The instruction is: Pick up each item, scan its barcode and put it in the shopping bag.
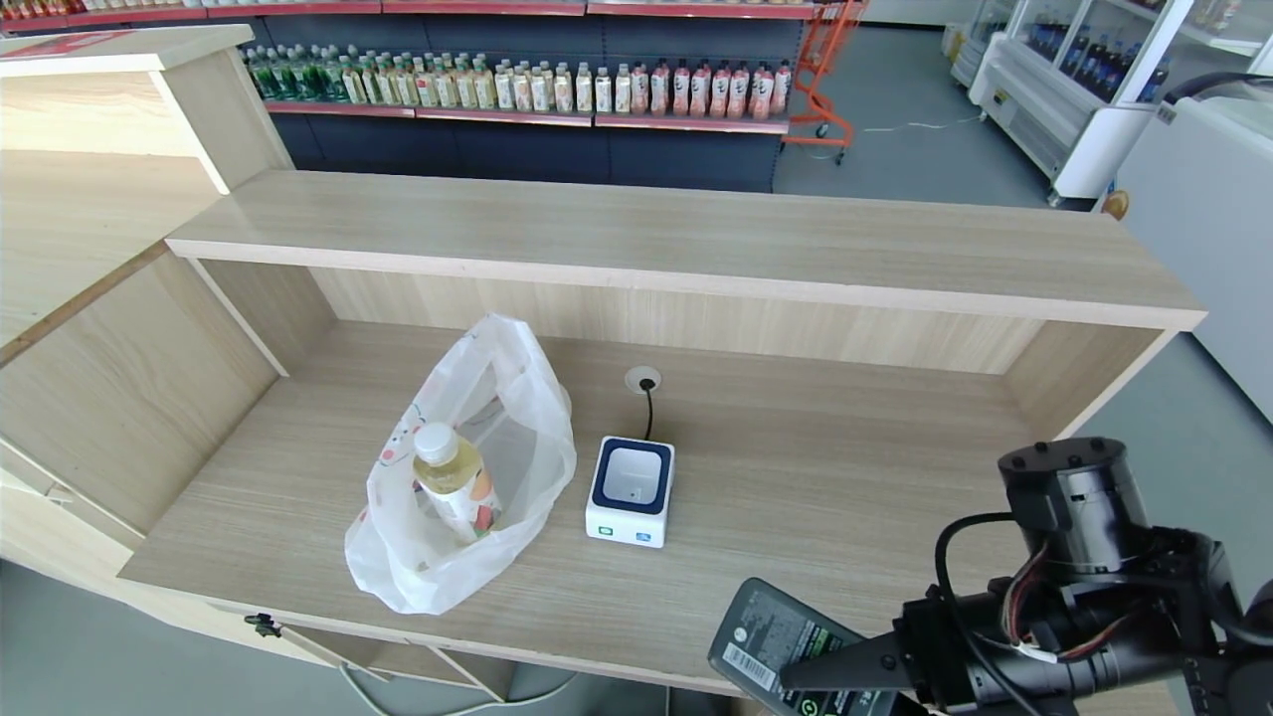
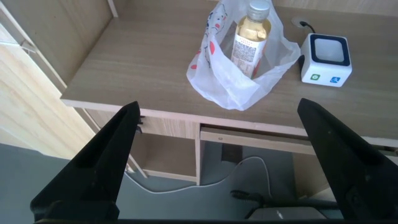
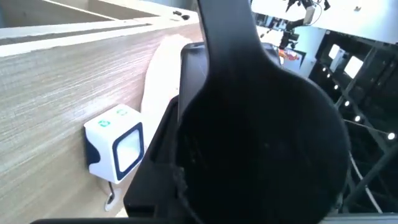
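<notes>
Closest to the head camera, my right gripper (image 1: 811, 678) is pinching a dark flat packet (image 1: 771, 636) by one end, its fingers pressed onto it. It is held well above the surface near its front edge, to the right of the barcode scanner (image 1: 631, 489) and nearer me than it. The packet's white barcode label (image 1: 748, 664) is lying at the free end, facing up and clear of the fingers.

I am judging the packet to be light, fairly thick and stiff. Its slick film could slide in a loose pinch. Gripping the end away from the label is suiting it, since the code has to face the scanner's window.

Just left of the scanner, the white shopping bag (image 1: 542, 447) is standing open with a capped drink bottle (image 1: 453, 482) already inside.

My left gripper (image 2: 219, 109) is hanging with its fingers (image 2: 99, 168) spread wide, holding nothing. It is out past the surface's front edge, on the bag's side of the scanner.
</notes>
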